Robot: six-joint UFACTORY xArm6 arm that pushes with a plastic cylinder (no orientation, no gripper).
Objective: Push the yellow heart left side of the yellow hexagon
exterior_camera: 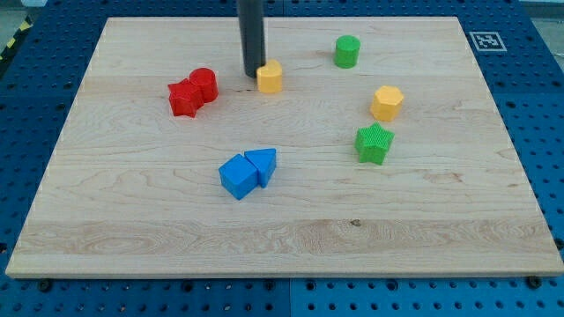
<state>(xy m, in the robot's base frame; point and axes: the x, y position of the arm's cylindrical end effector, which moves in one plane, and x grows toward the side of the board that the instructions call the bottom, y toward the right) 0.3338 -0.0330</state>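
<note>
The yellow heart [270, 77] lies on the wooden board near the view's top centre. The yellow hexagon [386, 103] lies to its right and a little lower, well apart from it. My tip [253, 74] is the lower end of the dark rod that comes down from the view's top. It stands right at the heart's left side, touching or almost touching it.
A red cylinder [204, 84] and a red star-like block [183, 98] touch at the left. A green cylinder [347, 51] is at the top right. A green star [374, 143] sits below the hexagon. A blue cube [237, 176] and a blue triangle [262, 165] touch at the centre.
</note>
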